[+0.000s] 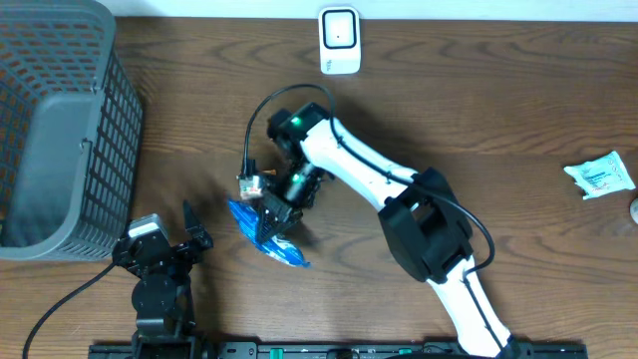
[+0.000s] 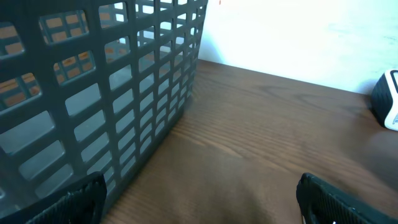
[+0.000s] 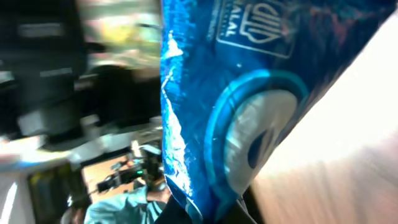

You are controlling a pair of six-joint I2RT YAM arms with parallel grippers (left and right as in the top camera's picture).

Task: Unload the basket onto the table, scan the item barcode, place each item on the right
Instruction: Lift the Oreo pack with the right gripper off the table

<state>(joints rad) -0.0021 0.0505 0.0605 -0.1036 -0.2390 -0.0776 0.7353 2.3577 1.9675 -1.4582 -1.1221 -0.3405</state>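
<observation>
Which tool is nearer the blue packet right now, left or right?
Right. The right tool is shut on the blue packet itself. The left tool stands open off to the packet's left, not touching it, beside the basket.

basket [image 1: 60, 130] far left | scanner [image 1: 340, 40] rear centre | packet [image 1: 287, 252] mid-table, in right hand [image 1: 271, 217] | sachet [image 1: 601, 176] far right

Blue packet [image 3: 205, 124], boxed mark at its top: white letters "ALAL" beside a small arched emblem; anything before them cannot be made out.
Blue packet, round mark lower down: white and blue rings, with no letters legible.
White packet [image 1: 601, 175], far right of table: blue print, too small to read.
Scanner [image 1: 340, 40], far edge: markings too small to read.
</observation>
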